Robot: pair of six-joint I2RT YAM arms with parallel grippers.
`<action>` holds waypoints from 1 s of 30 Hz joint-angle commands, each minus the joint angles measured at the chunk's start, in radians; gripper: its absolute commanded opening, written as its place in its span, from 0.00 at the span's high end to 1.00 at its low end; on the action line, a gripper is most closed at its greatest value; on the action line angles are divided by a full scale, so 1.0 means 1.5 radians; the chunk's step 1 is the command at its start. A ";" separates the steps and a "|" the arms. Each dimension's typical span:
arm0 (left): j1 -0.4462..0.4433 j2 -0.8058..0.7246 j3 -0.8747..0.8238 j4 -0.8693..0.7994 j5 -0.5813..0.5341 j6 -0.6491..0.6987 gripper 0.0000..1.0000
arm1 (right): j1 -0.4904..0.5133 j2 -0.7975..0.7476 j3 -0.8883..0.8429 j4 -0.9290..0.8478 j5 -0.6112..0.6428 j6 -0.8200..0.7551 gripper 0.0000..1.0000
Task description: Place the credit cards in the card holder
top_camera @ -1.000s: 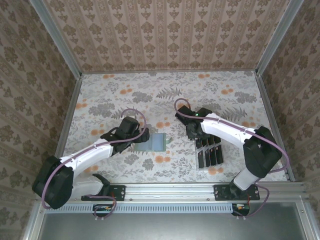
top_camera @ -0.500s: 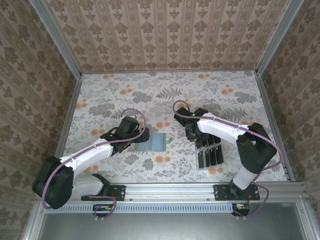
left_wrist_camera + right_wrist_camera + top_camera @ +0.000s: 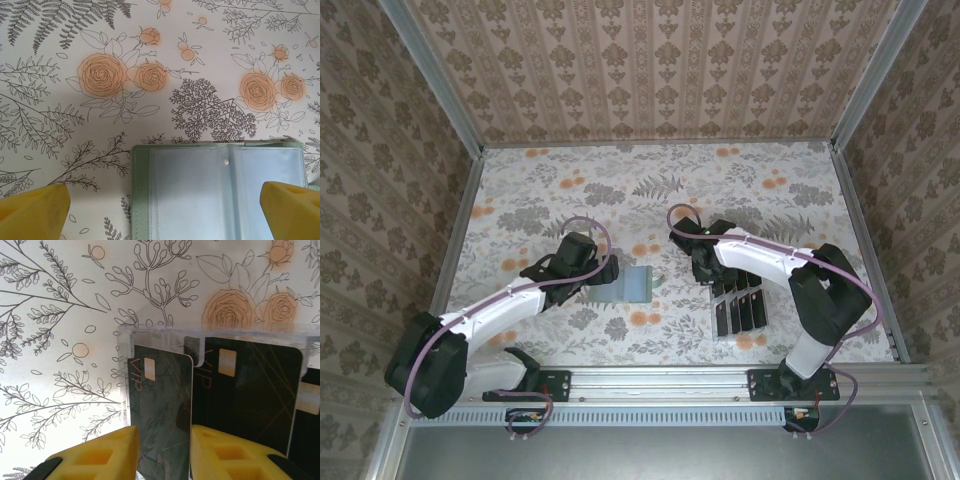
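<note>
The card holder point(image 3: 220, 190) lies open on the table, its grey-blue inside facing up, and my left gripper point(image 3: 165, 212) stands open with one finger on each side of it. From above, the card holder point(image 3: 638, 284) sits just right of the left gripper point(image 3: 608, 278). Several black credit cards point(image 3: 738, 308) stand in a clear slotted rack point(image 3: 125, 340). My right gripper point(image 3: 165, 440) is closing on the leftmost credit card point(image 3: 162, 405), its yellow fingers point(image 3: 100, 455) at both side edges. That card still stands in its slot. From above, the right gripper point(image 3: 708, 266) is at the rack's far end.
More black cards point(image 3: 250, 390) stand in the slots right of the leftmost one. Patterned walls close the table point(image 3: 620, 190) at the back and on both sides. The floral surface is bare behind the arms and between the wallet and the rack.
The right arm's elbow has swung inward, its wrist has shifted slightly left over the rack, and its fingers have closed a little. The left arm and the wallet have not moved.
</note>
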 commanded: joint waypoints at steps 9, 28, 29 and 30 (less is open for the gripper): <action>0.005 0.005 -0.016 0.010 0.009 0.011 0.00 | -0.004 -0.019 -0.005 0.010 -0.024 0.008 0.72; 0.006 0.008 -0.021 0.016 0.015 0.009 0.00 | -0.021 -0.027 -0.025 0.036 -0.060 0.011 0.87; 0.006 0.008 -0.022 0.016 0.014 0.009 0.00 | -0.023 -0.027 -0.026 0.037 -0.062 0.011 0.87; 0.006 0.008 -0.022 0.016 0.014 0.009 0.00 | -0.024 -0.026 -0.028 0.039 -0.065 0.011 0.89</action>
